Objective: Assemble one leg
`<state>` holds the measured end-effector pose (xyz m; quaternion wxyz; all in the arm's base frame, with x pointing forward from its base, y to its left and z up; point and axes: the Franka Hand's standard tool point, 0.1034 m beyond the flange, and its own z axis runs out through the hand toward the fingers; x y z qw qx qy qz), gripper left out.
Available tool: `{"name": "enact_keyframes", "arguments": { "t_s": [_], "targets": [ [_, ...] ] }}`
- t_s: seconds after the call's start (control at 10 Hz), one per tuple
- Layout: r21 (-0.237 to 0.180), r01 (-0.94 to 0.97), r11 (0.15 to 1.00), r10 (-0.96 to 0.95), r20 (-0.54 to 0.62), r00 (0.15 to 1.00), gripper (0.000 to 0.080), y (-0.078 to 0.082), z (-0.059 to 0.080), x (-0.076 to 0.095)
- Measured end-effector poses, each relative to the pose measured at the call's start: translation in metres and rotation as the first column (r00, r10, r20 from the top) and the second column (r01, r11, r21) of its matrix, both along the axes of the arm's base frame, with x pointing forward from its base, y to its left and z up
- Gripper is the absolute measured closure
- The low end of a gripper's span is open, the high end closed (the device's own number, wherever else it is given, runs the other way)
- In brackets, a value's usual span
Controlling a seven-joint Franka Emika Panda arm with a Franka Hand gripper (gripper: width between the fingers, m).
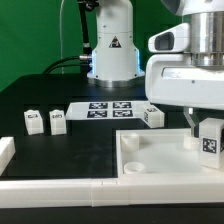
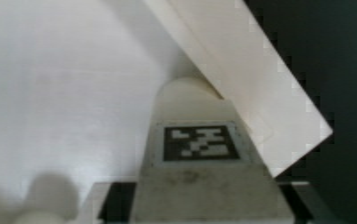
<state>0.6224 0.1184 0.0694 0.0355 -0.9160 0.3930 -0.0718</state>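
My gripper (image 1: 206, 128) is shut on a leg (image 1: 209, 141), a small white block with a black-and-white tag. It holds the leg upright over the right part of the large white tray (image 1: 150, 158). In the wrist view the leg (image 2: 200, 140) sits between my dark fingers (image 2: 122, 200), its far end at the tray's raised rim (image 2: 246, 70). I cannot tell whether the leg touches the tray. Three more legs are on the black table: two at the exterior view's left (image 1: 34, 121) (image 1: 57, 121) and one behind the tray (image 1: 151, 115).
The marker board (image 1: 105, 108) lies flat behind the tray. The robot base (image 1: 112, 50) stands at the back. A white wall (image 1: 60, 185) runs along the front edge, with a short white piece (image 1: 5, 152) at the exterior view's left.
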Motion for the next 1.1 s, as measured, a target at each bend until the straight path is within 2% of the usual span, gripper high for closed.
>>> {"name": "enact_keyframes", "arguments": {
  "t_s": [0.1,0.2,0.5,0.6,0.7,0.8,0.9,1.1],
  "targets": [
    [0.017,0.099,0.995,-0.099,-0.002,0.995,0.0508,-0.0001,-0.0002,0.0000],
    [0.043,0.275,0.960,-0.275,-0.010,0.961,0.0508,0.0018,-0.0006,-0.0002],
    [0.081,0.460,0.884,-0.459,-0.030,0.888,0.0508,0.0011,-0.0008,-0.0006],
    [0.089,0.497,0.863,-0.496,-0.035,0.868,0.0423,0.0015,-0.0011,-0.0008],
    [0.085,0.472,0.877,-0.471,-0.033,0.881,0.0423,0.0015,-0.0012,-0.0009],
    [0.081,0.435,0.897,-0.435,-0.027,0.900,0.0281,0.0020,-0.0011,-0.0008],
    [0.080,0.404,0.911,-0.404,-0.019,0.915,0.0190,0.0039,-0.0009,-0.0007],
    [0.040,0.152,0.988,-0.152,0.004,0.988,0.0162,0.0052,0.0000,-0.0001]
  ]
}}
